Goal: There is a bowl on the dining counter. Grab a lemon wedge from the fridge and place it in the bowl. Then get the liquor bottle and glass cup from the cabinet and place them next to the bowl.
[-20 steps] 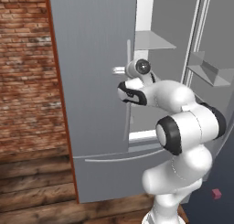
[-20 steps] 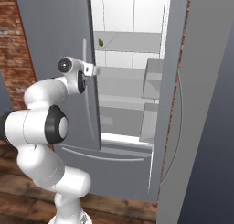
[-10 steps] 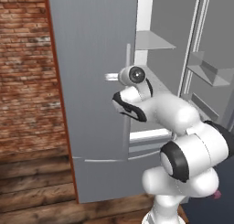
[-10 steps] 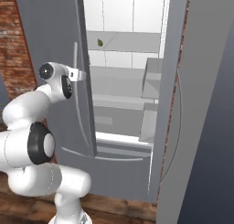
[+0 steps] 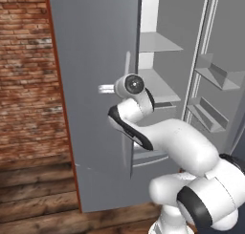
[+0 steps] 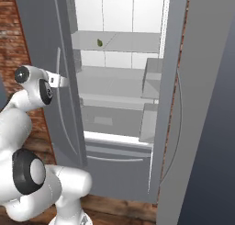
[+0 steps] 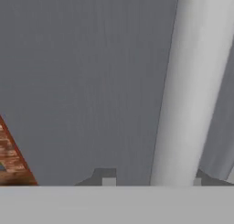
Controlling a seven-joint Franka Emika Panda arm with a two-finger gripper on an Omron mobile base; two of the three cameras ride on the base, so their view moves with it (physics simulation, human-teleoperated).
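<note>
Lemon wedge [image 6: 99,43] sits on an upper shelf inside the fridge [image 5: 95,61], whose doors stand open. Arm bent sideways, wrist level, gripper [image 7: 153,179] pointed at the left door's outer face with its fingers apart either side of the silver handle [image 7: 187,90], not clamped on it.

Kitchen: fridge [image 6: 114,81], brick wall [image 5: 26,75]

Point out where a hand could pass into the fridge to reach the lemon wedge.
Bare shelf lies right of the lemon wedge, up to the fridge door bins. The gripper crowds the left door's handle.
</note>
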